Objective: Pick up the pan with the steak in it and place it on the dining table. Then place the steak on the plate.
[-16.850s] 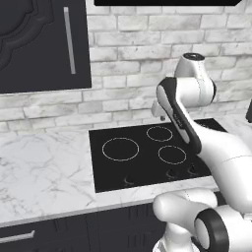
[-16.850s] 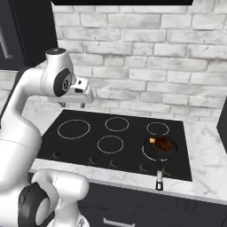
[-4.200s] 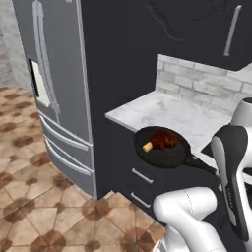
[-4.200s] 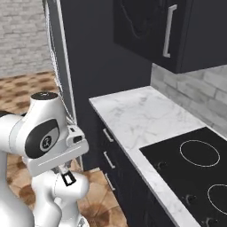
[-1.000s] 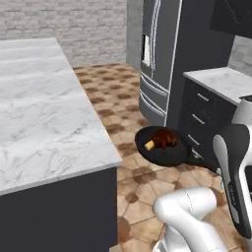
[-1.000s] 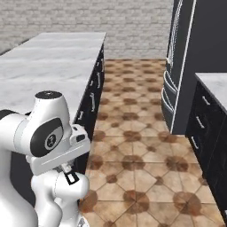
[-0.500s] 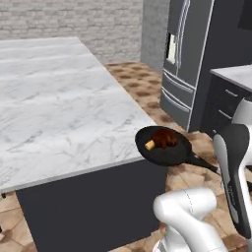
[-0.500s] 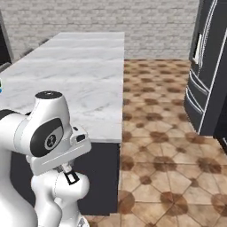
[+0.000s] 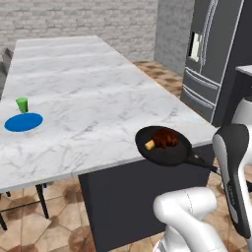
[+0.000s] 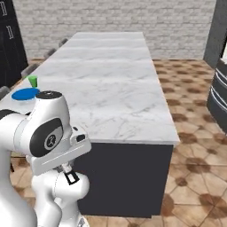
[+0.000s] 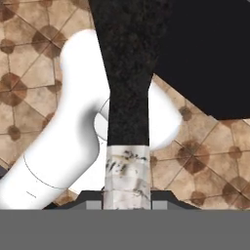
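Note:
The black pan [image 9: 165, 146] hangs level in the air at the near right corner of the dining table [image 9: 93, 98], its rim overlapping the table's edge in the left base view. The reddish-brown steak [image 9: 165, 138] lies in it, tan end to the left. My gripper [image 11: 127, 200] is shut on the pan's long handle [image 11: 128, 93], which runs straight up the hand view. The blue plate [image 9: 23, 121] lies flat on the table's far left, also in the right base view as the plate [image 10: 25, 93] on the table [image 10: 111, 75].
A small green cup [image 9: 21, 104] stands just behind the plate. A steel fridge [image 9: 216, 49] and dark cabinets stand to the right across a tiled floor [image 10: 195, 146]. A grey chair [image 9: 6, 56] shows at the table's left side.
The whole picture has shifted as the base moved: the table now lies further to the right, and the plate and cup have come into view. The pan stays held the same way.

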{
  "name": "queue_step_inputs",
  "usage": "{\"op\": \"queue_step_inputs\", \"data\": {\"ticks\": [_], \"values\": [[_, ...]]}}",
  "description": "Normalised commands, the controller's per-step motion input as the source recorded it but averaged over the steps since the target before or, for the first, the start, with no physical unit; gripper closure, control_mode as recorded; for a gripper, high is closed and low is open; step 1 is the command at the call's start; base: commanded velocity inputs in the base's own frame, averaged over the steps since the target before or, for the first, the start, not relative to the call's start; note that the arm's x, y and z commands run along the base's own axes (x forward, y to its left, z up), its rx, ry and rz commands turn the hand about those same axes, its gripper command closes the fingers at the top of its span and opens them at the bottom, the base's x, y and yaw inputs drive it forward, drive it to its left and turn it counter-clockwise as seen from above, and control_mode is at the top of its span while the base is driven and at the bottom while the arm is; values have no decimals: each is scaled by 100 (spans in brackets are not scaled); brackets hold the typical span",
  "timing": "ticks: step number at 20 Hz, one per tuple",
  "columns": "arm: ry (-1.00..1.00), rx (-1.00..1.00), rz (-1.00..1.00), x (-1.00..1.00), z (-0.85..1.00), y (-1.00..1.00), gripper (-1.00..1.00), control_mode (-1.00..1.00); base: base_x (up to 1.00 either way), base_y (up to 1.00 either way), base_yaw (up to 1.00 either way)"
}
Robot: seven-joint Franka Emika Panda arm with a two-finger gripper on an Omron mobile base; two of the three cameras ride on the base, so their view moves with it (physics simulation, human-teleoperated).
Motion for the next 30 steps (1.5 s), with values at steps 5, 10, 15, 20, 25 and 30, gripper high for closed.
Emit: {"op": "queue_step_inputs", "data": {"ticks": [5,10,15,20,25,30], "values": [[0,0,0,0,0,0,100,100,-1,99,0],[0,0,0,0,0,0,100,100,1,84,0],[0,0,0,0,0,0,100,100,44,30,-2],[0,0,0,0,0,0,100,100,67,30,-5],[0,0,0,0,0,0,100,100,44,55,-3],[0,0,0,0,0,0,100,100,26,30,-1]]}}
